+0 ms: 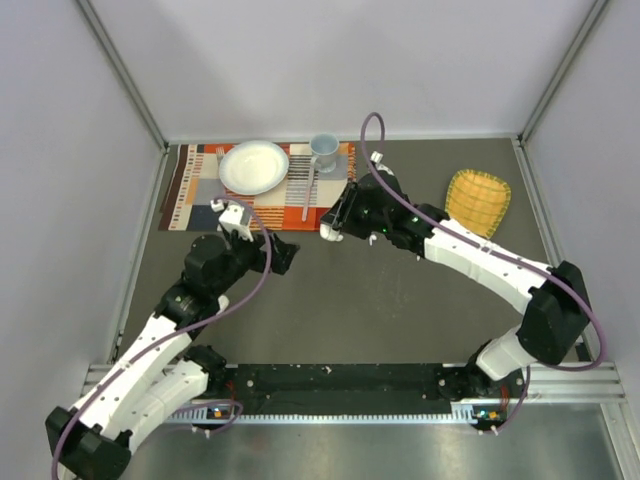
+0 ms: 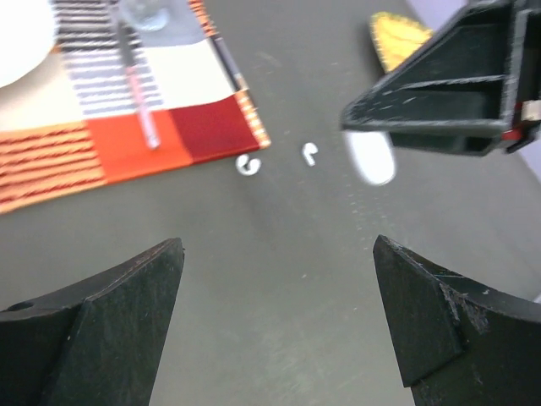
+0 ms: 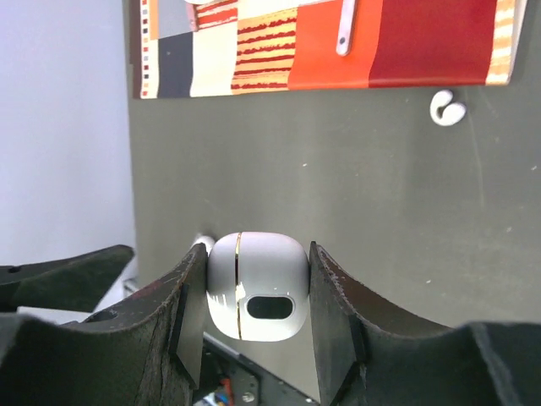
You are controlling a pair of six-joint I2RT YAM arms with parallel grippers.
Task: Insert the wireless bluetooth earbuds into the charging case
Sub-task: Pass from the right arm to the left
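Note:
My right gripper (image 3: 256, 254) is shut on the charging case (image 3: 256, 286), a white rounded case with a gold seam and a dark oval slot, held well above the table. The case also shows as a white blur (image 2: 372, 159) under the right fingers (image 2: 439, 93) in the left wrist view. Two white earbuds (image 2: 248, 164) (image 2: 309, 153) lie on the grey table by the placemat's corner. One earbud (image 3: 447, 107) lies ahead of the case, and the other lies farther to the right. My left gripper (image 2: 279, 304) is open and empty, short of the earbuds.
A striped placemat (image 1: 200, 195) at the back left carries a white plate (image 1: 253, 166), a cup (image 1: 324, 150) and a knife (image 1: 308, 195). A yellow woven dish (image 1: 477, 200) lies at the back right. Both grippers (image 1: 285, 255) (image 1: 335, 225) are close together.

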